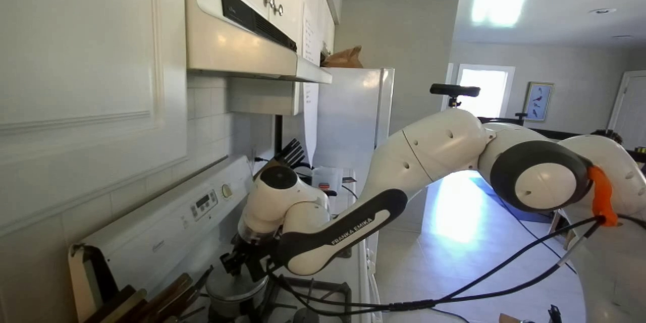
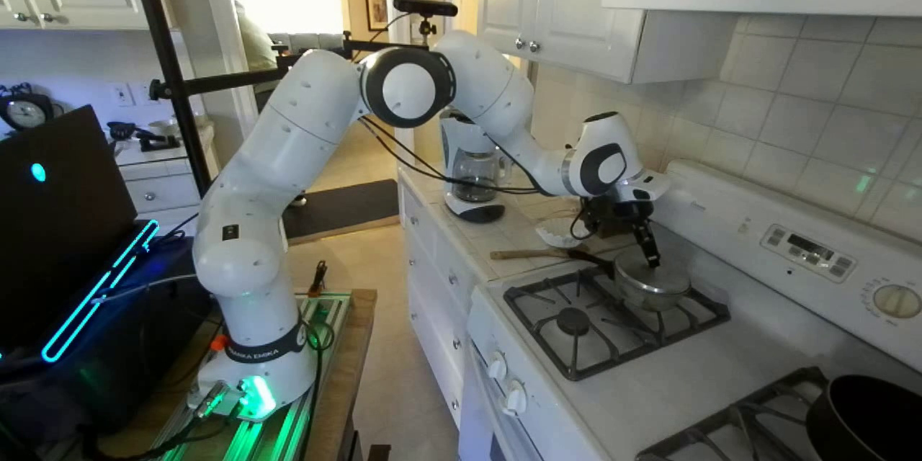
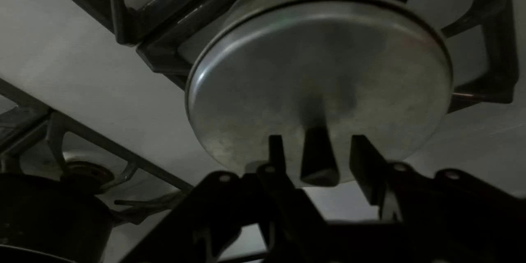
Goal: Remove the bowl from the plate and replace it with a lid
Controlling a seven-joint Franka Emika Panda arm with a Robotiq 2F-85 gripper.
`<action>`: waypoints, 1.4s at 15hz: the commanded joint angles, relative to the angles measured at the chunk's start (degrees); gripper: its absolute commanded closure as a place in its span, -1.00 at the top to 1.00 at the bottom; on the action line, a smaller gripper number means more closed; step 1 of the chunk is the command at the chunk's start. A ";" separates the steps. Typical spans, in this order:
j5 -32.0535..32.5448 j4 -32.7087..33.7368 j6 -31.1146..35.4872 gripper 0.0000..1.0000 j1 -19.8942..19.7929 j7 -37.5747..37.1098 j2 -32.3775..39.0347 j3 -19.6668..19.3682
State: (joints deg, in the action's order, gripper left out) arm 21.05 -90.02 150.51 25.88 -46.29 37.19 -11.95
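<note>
White enamel covers the stove [image 2: 677, 382], with the tiled counter [image 2: 482, 238] beside it. A metal pot [image 2: 652, 295] stands on the stove, and the grey lid [image 3: 318, 78] rests on top. On the counter sits what I take for the bowl [image 2: 562, 233], white and fluted; whether the plate lies beneath I cannot make out. My pincer [image 3: 319, 144] is spread, one finger [image 3: 277, 153] either side of the lid's dark knob [image 3: 319, 162], a gap showing at both. I should keep the knob centred, finish opening, then rise straight until my fingers clear it, leaving the lid on the pot, before swinging away.
</note>
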 commanded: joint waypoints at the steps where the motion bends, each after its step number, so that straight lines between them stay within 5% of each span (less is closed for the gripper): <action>1: 0.25 2.70 -1.51 0.57 -0.36 -1.21 0.52 -0.17; 5: -0.24 1.54 -1.53 1.00 -1.43 -0.92 -2.53 -0.33; 14: -2.44 -4.05 -21.34 1.00 -10.81 13.11 -13.91 5.19; 21: -1.61 -17.51 -16.88 1.00 -11.89 16.77 -18.42 9.23</action>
State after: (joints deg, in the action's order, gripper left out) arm 20.43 -99.67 130.33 15.10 -32.06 24.36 -4.54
